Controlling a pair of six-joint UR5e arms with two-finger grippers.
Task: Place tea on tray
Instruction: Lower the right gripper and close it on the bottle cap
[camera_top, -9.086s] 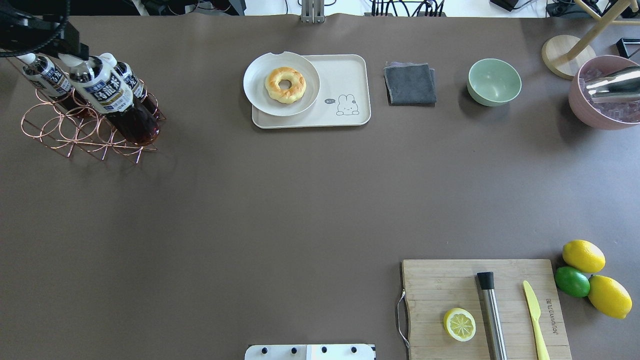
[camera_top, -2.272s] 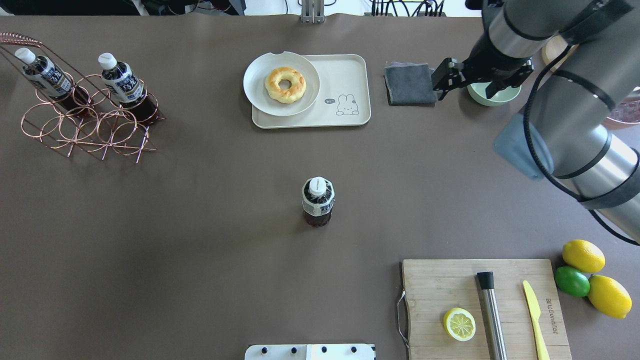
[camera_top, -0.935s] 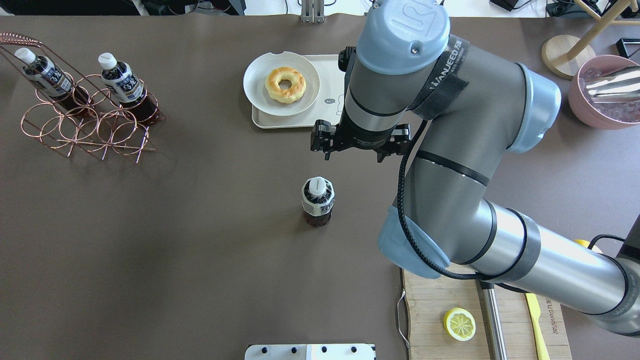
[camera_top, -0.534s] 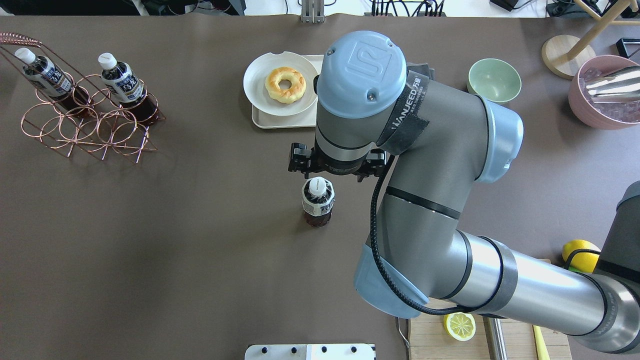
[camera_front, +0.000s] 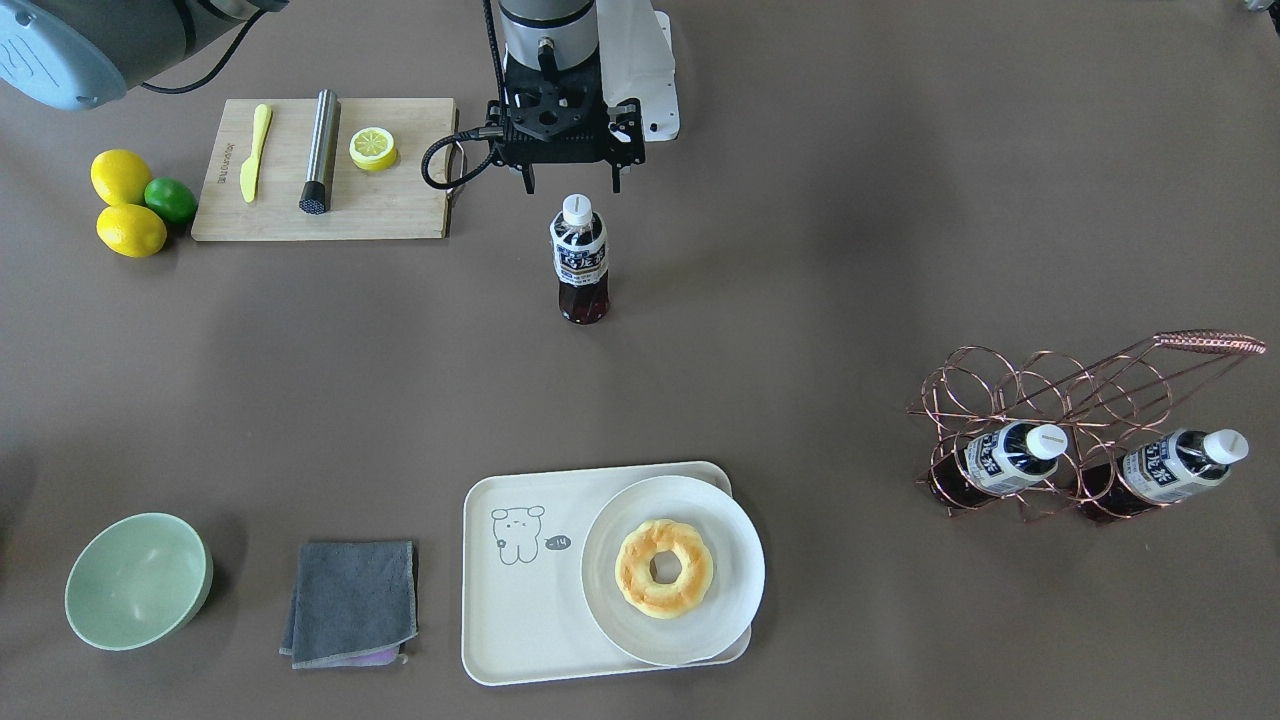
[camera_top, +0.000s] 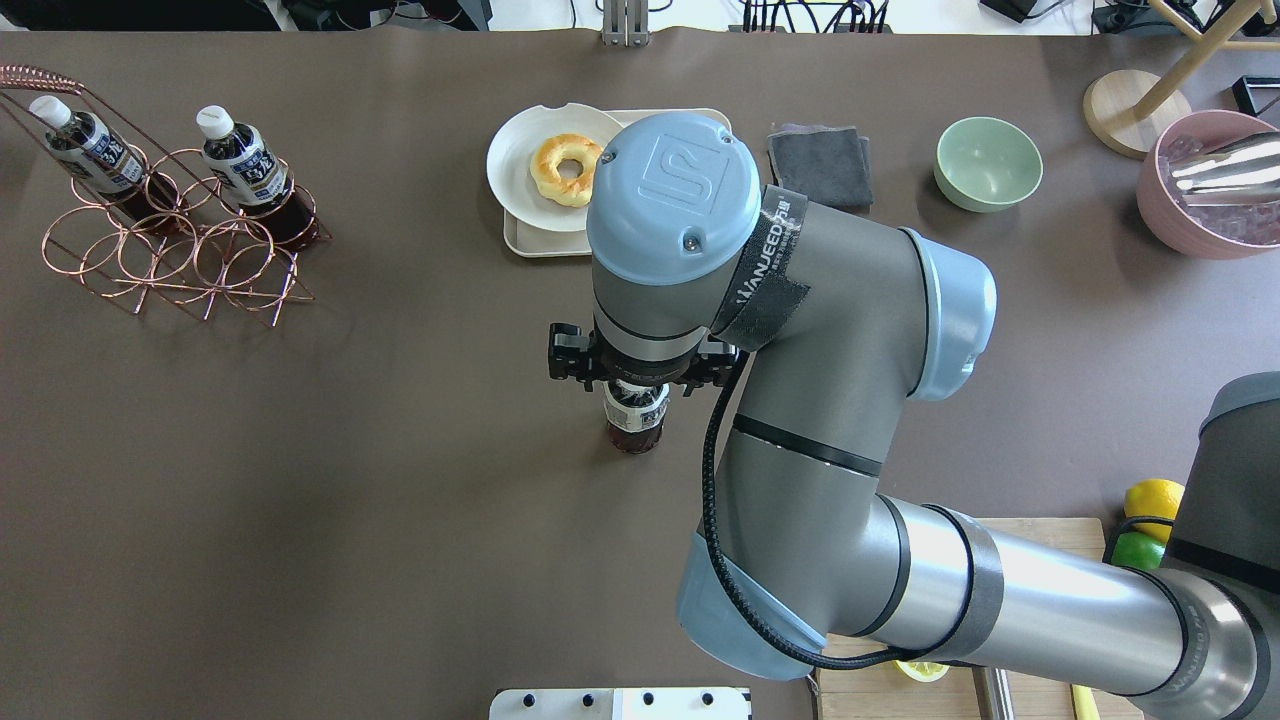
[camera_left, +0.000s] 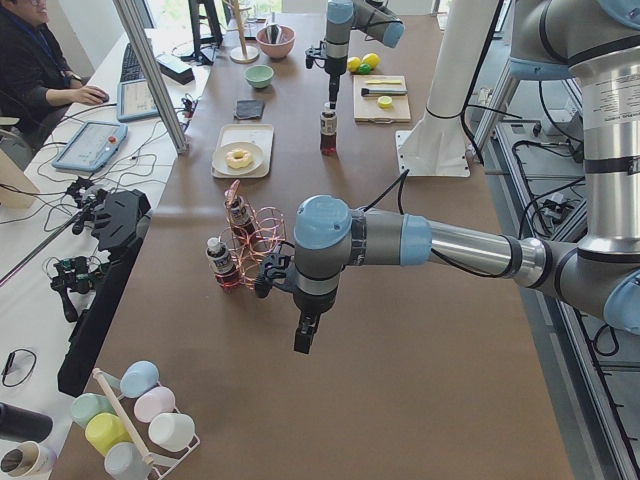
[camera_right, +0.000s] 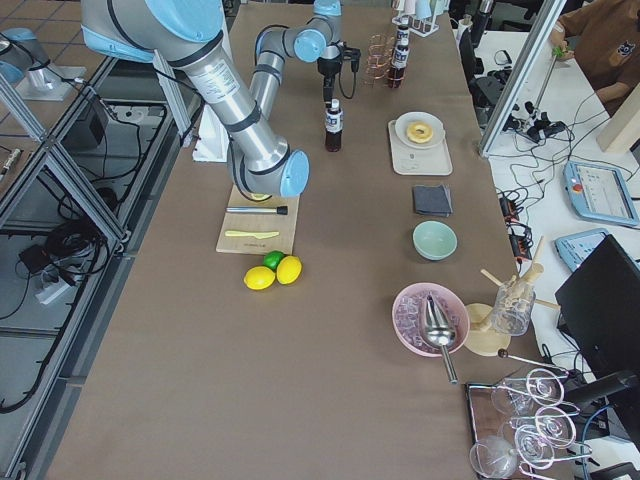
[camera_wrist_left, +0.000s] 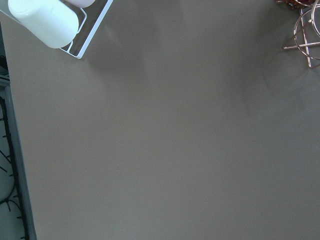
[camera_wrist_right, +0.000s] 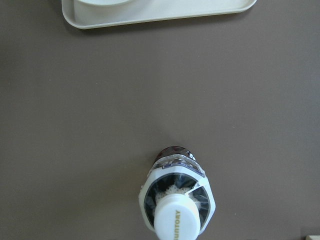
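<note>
Right gripper (camera_front: 569, 186) hangs over the tea (camera_front: 580, 262), fingers spread wide and empty, none seen touching the white cap. The bottle stands upright, alone mid-table, well apart from the tray (camera_front: 520, 610) on the far side. Judged full: light but bottom-heavy, thin wall likely to give, label slick, so take it squarely at the stiff neck under the cap. The tray's bare half beside the plate (camera_front: 610, 525) suits it. Left gripper (camera_left: 303, 338) is off to the side; cannot tell whether its fingers are spread or closed.
</note>
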